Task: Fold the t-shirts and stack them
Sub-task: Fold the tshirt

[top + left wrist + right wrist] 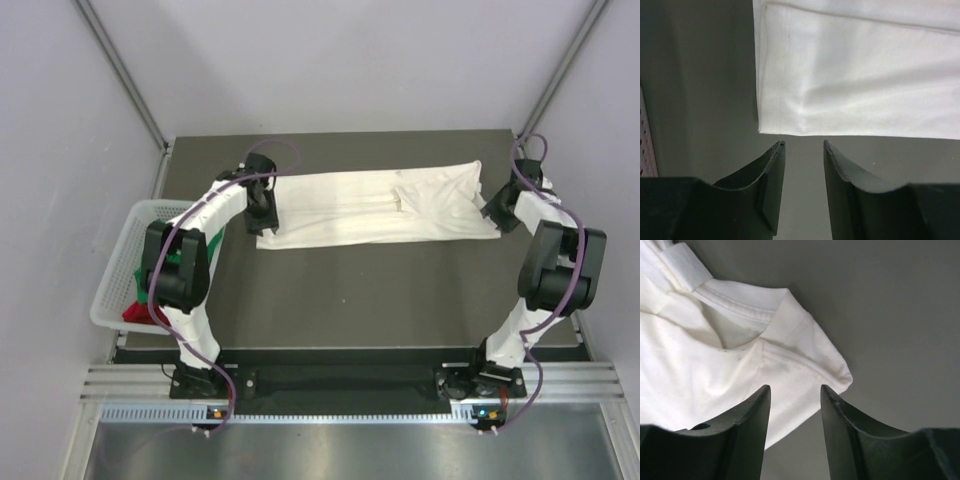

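No legible text, label, brand, number or sign is being shown on anything in these views.

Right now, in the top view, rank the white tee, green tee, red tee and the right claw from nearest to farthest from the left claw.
1. White tee, its end right beside the left claw.
2. Green tee, in the basket on the left.
3. Red tee, basket's near end.
4. Right claw, at the white tee's far end.
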Robot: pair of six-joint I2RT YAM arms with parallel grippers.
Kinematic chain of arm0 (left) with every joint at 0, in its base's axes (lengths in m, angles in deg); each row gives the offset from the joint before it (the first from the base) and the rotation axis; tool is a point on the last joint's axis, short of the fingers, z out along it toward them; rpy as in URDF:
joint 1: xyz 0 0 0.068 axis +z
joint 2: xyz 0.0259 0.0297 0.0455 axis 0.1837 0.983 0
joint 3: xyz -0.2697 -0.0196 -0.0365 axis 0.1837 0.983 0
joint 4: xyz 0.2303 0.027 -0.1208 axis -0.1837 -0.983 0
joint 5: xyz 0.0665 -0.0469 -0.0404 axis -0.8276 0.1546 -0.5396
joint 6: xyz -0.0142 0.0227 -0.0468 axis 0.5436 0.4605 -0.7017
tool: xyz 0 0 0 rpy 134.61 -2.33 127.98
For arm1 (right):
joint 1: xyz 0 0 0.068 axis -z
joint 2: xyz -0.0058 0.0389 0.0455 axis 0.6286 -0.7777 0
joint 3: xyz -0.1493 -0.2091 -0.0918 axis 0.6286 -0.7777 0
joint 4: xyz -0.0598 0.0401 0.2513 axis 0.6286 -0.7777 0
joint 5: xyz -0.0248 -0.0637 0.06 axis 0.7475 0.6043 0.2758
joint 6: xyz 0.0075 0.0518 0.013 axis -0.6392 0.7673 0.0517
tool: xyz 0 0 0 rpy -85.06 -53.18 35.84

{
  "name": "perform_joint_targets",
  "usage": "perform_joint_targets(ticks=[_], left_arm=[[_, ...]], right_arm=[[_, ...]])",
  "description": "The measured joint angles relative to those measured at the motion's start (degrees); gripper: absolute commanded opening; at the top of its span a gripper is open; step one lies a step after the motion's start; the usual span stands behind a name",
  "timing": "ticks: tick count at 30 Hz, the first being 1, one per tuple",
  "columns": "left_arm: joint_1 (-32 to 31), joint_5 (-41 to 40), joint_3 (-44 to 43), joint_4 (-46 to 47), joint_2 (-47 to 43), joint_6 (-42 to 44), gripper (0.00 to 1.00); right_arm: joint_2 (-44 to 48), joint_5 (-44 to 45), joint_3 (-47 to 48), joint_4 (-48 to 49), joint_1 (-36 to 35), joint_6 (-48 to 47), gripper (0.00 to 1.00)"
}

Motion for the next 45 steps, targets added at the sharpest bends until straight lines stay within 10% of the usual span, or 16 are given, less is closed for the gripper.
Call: perform_joint_targets(ticks=[19, 26, 30, 45], left_arm=[[-14.3, -4.0, 4.6, 8.9, -3.8, 19.7, 0.5], [-13.0, -6.9, 6.0, 9.1, -3.8, 24.2, 0.49], [-13.0, -7.3, 5.9, 9.0, -3.8, 26.0, 0.49], [-19.0, -12.3, 3.9, 6.4, -1.4, 27.2, 0.47]], right_arm=[[4.8, -4.7, -10.2, 2.6, 4.9, 16.3, 0.44], [2.1, -5.6, -10.1, 7.2, 4.9, 17.4, 0.29], [0.8, -5.8, -9.6, 8.8, 5.2, 16.8, 0.0], [-13.3, -7.2, 9.6, 9.5, 5.9, 9.9, 0.0]])
